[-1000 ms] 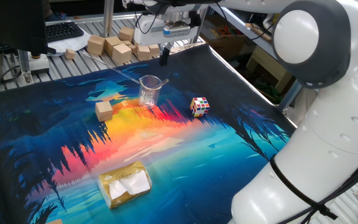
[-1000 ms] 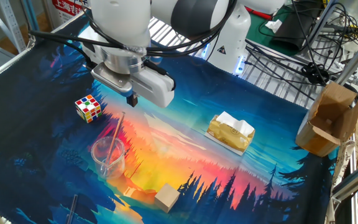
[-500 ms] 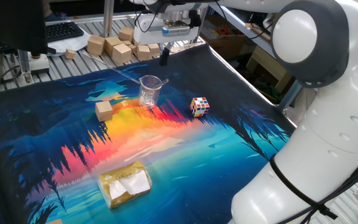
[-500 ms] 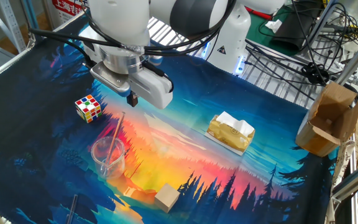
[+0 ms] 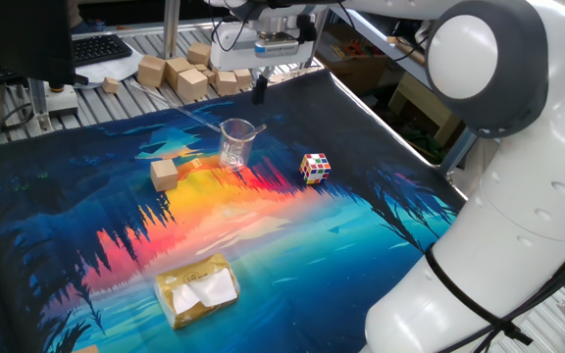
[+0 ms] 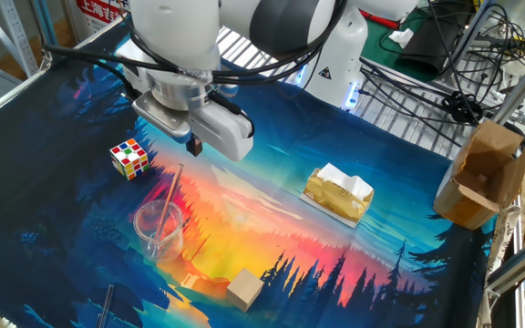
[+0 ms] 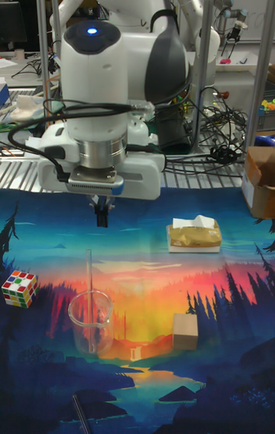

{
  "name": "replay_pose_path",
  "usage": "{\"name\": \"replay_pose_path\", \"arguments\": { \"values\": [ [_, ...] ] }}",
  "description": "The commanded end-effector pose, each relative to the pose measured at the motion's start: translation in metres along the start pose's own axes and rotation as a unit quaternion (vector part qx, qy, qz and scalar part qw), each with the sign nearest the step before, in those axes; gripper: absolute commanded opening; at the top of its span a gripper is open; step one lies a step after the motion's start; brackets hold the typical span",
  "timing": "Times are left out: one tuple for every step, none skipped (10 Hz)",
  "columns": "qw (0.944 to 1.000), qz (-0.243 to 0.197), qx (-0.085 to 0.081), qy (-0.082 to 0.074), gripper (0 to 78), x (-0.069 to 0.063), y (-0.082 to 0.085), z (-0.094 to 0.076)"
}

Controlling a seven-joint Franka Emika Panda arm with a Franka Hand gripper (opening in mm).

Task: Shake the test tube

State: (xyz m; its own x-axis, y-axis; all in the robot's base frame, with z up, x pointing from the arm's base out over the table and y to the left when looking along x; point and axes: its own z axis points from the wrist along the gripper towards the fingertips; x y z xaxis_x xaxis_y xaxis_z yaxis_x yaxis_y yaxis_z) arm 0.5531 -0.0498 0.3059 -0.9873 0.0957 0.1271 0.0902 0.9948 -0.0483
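Nearest the camera in the tall fixed view, a dark thin rod (image 7: 79, 408) lay on the picture mat (image 7: 229, 373), cut off by the bottom edge; what it was could not be told. Just beyond stood a clear beaker (image 7: 92, 322) with the test tube (image 7: 89, 293) propped inside it, leaning on the rim and rising above it, likely so that it could be gripped from above. Beside the beaker sat a wooden block (image 7: 184, 330), with a colour cube (image 7: 19, 288) off to one side and a pack of tissues (image 7: 194, 236) farther back.

Above and behind the tube hung the gripper (image 7: 101, 215), empty, well clear of the tube's top. Its dark fingers looked pressed together or nearly so, though the gap was too small to judge. In the other fixed view the arm's body hid most of the fingers.

Farthest back, loose wooden blocks (image 5: 179, 73) lay on the metal bench, partly blocked by the arm.
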Motion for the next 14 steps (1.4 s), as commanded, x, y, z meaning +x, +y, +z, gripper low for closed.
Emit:
{"name": "replay_pose_path", "arguments": {
  "values": [
    [0.9999,-0.014,0.002,0.003,0.0,-0.0006,0.0002,-0.0018],
    [0.9998,-0.018,0.004,0.000,0.0,-0.0008,0.0006,-0.0015],
    [0.9998,-0.018,0.004,0.000,0.0,-0.0009,0.0011,-0.0012],
    [0.9997,-0.024,0.010,-0.002,0.0,-0.0020,0.0021,-0.0006],
    [0.9996,-0.027,0.011,-0.004,0.0,-0.0030,0.0023,0.0001],
    [0.9994,-0.030,0.015,-0.006,0.0,-0.0038,0.0020,0.0007],
    [0.9993,-0.034,0.015,-0.005,0.0,-0.0050,0.0013,0.0016],
    [0.9993,-0.034,0.015,-0.005,0.0,-0.0053,0.0012,0.0018],
    [0.9992,-0.037,0.017,-0.005,0.0,-0.0060,0.0008,0.0024],
    [0.9992,-0.037,0.017,-0.005,0.0,-0.0063,0.0009,0.0026],
    [0.9992,-0.036,0.017,-0.005,0.0,-0.0068,0.0006,0.0030],
    [0.9992,-0.037,0.017,-0.005,0.0,-0.0078,0.0000,0.0037],
    [0.9991,-0.039,0.016,-0.005,0.0,-0.0084,-0.0004,0.0042],
    [0.9989,-0.042,0.017,-0.005,0.0,-0.0102,-0.0014,0.0056]
  ]
}}
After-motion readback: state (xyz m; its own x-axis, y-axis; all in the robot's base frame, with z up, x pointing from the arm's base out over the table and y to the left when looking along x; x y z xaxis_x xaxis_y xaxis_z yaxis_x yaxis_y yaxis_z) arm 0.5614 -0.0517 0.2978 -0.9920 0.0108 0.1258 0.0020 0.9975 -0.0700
